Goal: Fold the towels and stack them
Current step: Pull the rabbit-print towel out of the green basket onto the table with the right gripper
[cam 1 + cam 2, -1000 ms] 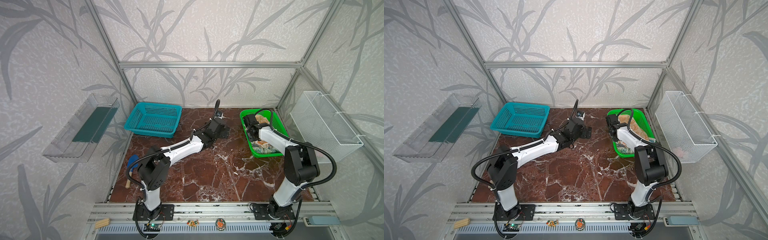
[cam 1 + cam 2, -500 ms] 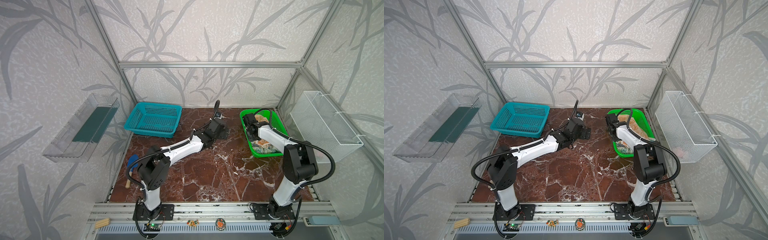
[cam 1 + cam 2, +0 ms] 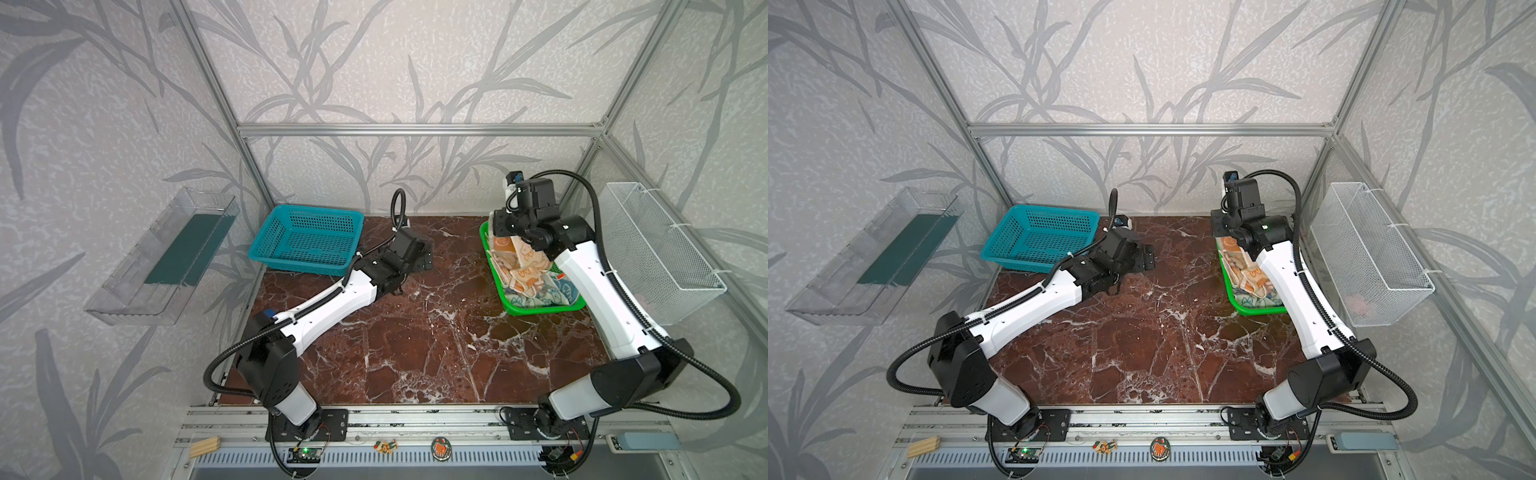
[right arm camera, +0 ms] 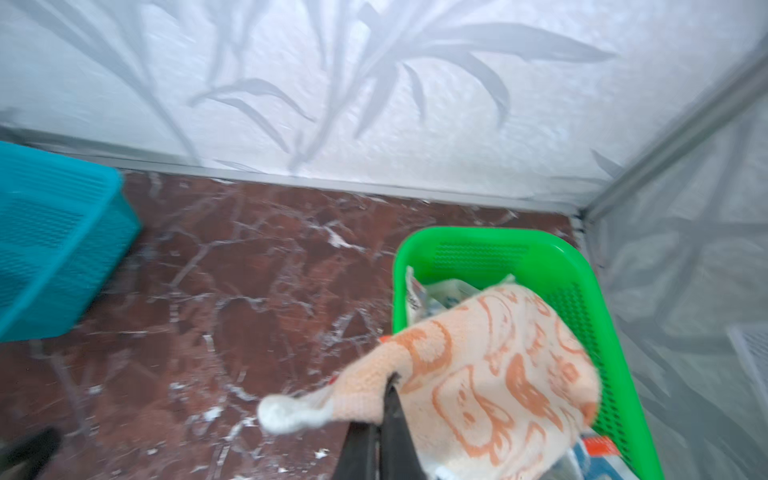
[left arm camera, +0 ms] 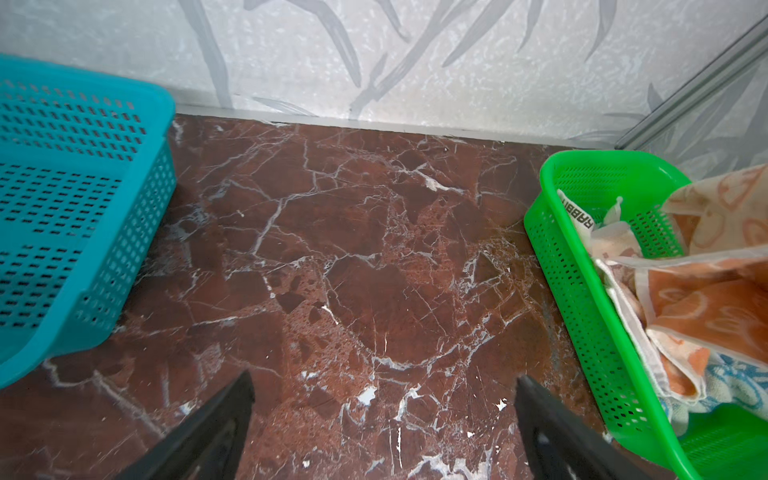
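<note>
Left arm (image 3: 332, 303) and right arm (image 3: 590, 284): white shells, chunky black joints, a ribbed black cable (image 3: 598, 224) looping off each. Fingers (image 5: 208, 432) are flat matte-black wedges, with a boxy black camera block (image 3: 536, 195) behind them.

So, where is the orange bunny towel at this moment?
In both top views the orange bunny towel is at the back right, hanging over the green basket, pinched by the right tool.

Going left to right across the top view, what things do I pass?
Clear plastic wall tray, teal perforated plastic basket, black left gripper, green plastic basket holding the towels, white wire mesh wall basket.
</note>
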`<state>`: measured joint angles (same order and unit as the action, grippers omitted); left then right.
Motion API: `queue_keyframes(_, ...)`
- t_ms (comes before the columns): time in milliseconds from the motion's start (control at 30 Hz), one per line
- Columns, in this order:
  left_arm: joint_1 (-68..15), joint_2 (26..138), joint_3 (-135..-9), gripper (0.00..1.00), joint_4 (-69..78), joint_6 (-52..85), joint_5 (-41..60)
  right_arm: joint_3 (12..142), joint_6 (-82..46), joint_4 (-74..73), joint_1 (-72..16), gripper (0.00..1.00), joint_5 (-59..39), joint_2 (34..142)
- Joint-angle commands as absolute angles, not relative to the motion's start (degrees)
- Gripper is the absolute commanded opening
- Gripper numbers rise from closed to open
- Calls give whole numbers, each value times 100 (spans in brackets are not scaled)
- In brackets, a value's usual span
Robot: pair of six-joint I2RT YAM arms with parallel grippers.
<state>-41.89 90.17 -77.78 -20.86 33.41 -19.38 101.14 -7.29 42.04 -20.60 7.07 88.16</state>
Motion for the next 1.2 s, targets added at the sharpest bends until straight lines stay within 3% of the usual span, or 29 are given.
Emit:
queue_keyframes(0,-4184,8619,-7420,99,-2411,3940,-2299,10746,-896,4394,-2544,0,-422,9017)
queue_keyframes(333,-3833,7158,-6249,99,-2498,4527,-2523,12521,-1168,4622,-3620,0,-1695,9923)
queue_keyframes(633,-3411,6311,-5909,99,-3052,4206,-2311,10924,-1978,3507,-3490,0,-1902,10553)
queue_keyframes(867,-3130,6238,-4826,99,-2217,4504,-1883,9577,-1973,3472,-3294,0,-2307,11373)
queue_keyframes(933,-3061,6470,-4776,99,-2085,4500,-1755,9446,-1928,3476,-3278,7,-2364,11540)
queue_keyframes(1067,-3015,6986,-4986,99,-1956,4513,-1420,9351,-1890,3459,-3161,49,-2644,11527)
queue_keyframes(1167,-3016,7232,-5121,99,-1769,4623,-1223,9216,-1814,3519,-2883,71,-2569,11212)
